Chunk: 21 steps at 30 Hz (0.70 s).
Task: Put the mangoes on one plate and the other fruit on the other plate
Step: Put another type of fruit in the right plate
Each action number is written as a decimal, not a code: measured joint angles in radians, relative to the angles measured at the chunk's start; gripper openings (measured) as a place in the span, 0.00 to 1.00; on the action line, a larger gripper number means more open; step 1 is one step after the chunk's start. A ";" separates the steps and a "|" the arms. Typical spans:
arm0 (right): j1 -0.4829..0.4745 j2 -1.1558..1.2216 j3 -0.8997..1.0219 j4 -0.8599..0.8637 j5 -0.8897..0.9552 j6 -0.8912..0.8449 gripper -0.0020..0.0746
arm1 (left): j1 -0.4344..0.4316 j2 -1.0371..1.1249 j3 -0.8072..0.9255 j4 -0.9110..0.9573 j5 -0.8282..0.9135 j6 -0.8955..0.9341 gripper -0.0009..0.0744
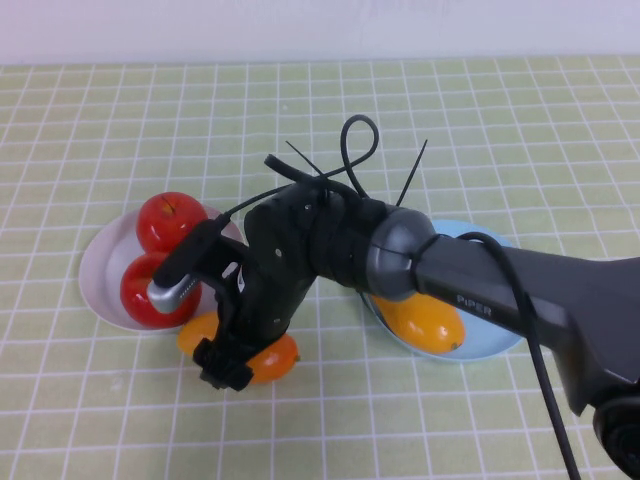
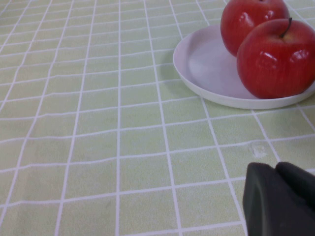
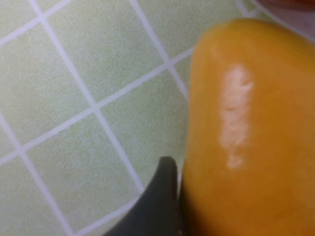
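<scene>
One mango [image 1: 275, 358] lies on the cloth just in front of the white plate [image 1: 100, 280]. My right gripper [image 1: 228, 362] reaches across and is open around this mango [image 3: 251, 128], about to close, one dark finger [image 3: 165, 201] at its side. The second mango [image 1: 425, 322] rests on the light blue plate [image 1: 500, 335], partly behind the right arm. Both red apples [image 1: 168, 218] [image 1: 150, 290] sit on the white plate [image 2: 206, 73]. My left gripper [image 2: 275, 169] is out of the high view; it hovers shut and empty over bare cloth near the white plate.
A green checked cloth [image 1: 480, 130] covers the table. The right arm's grey body [image 1: 520, 290] and its looping black cables [image 1: 355, 150] stretch over the middle, above the blue plate's near side.
</scene>
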 joint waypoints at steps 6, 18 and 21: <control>0.000 0.000 -0.009 0.000 0.001 -0.011 0.77 | 0.000 0.000 0.000 0.000 0.000 0.000 0.02; -0.079 -0.129 -0.078 -0.069 0.195 0.249 0.77 | 0.000 0.000 0.000 0.000 0.000 0.000 0.02; -0.134 -0.176 -0.078 -0.110 0.236 0.341 0.77 | 0.000 0.000 0.000 0.000 0.000 0.000 0.02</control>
